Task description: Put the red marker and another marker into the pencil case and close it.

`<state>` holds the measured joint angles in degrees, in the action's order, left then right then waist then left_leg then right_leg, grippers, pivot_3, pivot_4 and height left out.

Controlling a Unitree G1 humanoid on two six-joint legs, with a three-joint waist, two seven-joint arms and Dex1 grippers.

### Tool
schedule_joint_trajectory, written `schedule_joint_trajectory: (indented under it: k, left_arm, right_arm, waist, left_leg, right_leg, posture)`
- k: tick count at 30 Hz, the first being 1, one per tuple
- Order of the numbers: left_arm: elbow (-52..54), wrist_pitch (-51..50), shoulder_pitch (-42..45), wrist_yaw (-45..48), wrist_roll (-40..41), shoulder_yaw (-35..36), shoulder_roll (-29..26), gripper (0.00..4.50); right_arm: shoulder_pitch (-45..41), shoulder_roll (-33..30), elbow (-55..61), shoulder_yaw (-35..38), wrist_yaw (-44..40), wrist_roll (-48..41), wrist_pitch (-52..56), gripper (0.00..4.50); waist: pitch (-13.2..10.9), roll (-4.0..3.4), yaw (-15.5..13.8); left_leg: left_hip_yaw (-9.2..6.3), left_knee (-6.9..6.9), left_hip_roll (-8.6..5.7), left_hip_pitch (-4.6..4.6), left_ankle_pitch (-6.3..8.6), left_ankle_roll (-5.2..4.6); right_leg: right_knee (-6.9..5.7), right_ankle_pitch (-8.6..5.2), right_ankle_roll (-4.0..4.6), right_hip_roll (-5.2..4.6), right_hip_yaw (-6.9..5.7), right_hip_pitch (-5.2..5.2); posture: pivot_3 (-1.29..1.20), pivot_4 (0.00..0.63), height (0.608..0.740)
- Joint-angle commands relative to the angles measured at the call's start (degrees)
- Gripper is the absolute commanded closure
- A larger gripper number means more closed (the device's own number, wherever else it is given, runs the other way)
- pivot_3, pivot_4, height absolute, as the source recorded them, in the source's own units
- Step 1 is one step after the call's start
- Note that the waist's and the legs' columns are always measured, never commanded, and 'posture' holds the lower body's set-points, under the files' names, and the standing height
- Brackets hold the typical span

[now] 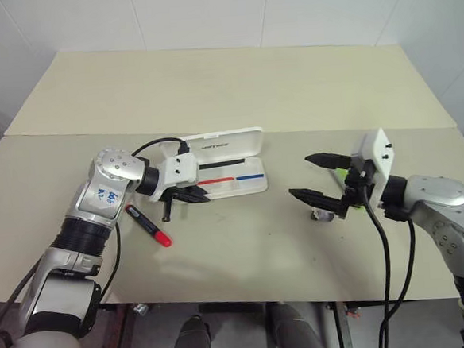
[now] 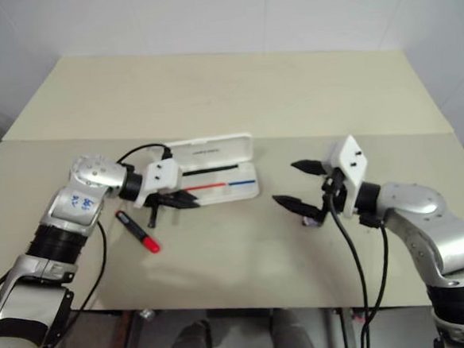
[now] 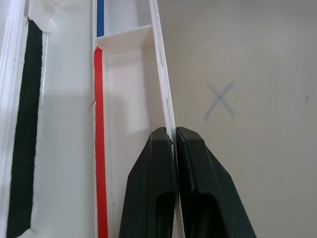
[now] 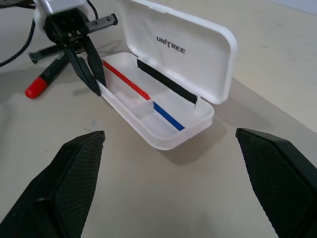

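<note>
Left gripper (image 1: 192, 195) jaws pinched shut on pencil case (image 1: 230, 146) front wall, apparently steadying it; right gripper (image 1: 318, 177) jaws gaped wide, empty. Red marker (image 1: 149, 225) lay on surface, awaiting pickup.

The pencil case (image 4: 163, 130) looks like smooth, slightly glossy white plastic, resting on a matt beige table (image 1: 234, 86).

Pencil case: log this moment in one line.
pencil case: open, empty | left gripper: shut on its front wall | right gripper: open | red marker: on table

open pencil case (image 2: 216, 171), red marker (image 2: 138, 232) beside
</note>
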<state>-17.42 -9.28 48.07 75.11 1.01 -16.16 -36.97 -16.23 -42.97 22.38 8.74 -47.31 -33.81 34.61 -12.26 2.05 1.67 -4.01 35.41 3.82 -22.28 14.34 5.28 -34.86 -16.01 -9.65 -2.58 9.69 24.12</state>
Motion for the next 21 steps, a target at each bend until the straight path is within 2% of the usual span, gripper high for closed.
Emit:
schedule_joint_trajectory:
  k: [1,14,15,17,21]
  left_arm:
    - [5.4,-0.39,1.29,0.56,1.58,0.54,0.83,4.49]
    - [13.39,-1.93,-0.99,1.17,0.18,-3.67,1.61,4.49]
    - [14.3,-1.82,-1.76,0.93,-0.39,-4.1,1.27,4.49]
    - [16.01,-2.12,-3.19,0.16,-1.42,-4.68,0.81,4.49]
    - [18.96,-4.04,-5.4,-1.42,-2.38,-4.85,0.34,4.49]
  right_arm:
    - [2.98,-1.78,1.6,4.49,-1.06,-0.45,-1.68,0.0]
    - [17.46,-4.47,6.5,15.31,-5.4,-2.76,-4.15,0.0]
    - [19.03,-4.32,7.85,16.29,-6.27,-4.03,-4.11,0.0]
    - [21.96,-3.96,9.93,18.0,-8.17,-5.95,-4.76,0.0]
    - [24.09,-4.12,10.26,19.39,-8.87,-5.6,-6.44,0.0]
  waist:
    - [0.0,0.0,0.01]
    - [0.0,0.01,0.16]
    - [0.0,0.0,0.16]
    - [0.0,0.01,0.1]
    - [-0.01,0.02,0.23]
  left_leg:
    - [0.0,-0.01,0.0,0.0,0.0,0.0]
    - [0.02,0.25,0.0,-0.02,0.0,0.0]
    - [0.02,0.29,0.0,-0.02,0.0,0.0]
    - [0.02,0.33,0.0,-0.01,0.0,0.0]
    - [0.02,0.52,0.0,0.0,0.0,0.0]
  right_leg:
    - [0.0,0.0,0.0,0.0,0.0,0.0]
    - [-0.01,-0.01,0.01,0.0,0.03,-0.01]
    - [0.01,-0.03,0.06,0.01,0.03,-0.03]
    - [0.0,-0.39,0.72,0.01,0.03,-0.05]
    - [-0.01,-0.39,0.73,0.01,0.03,-0.15]
  posture:
    - [0.0,0.15,0.74]
    - [0.0,0.15,0.74]
    - [0.0,0.15,0.74]
    - [0.0,0.15,0.74]
    - [0.0,0.15,0.74]
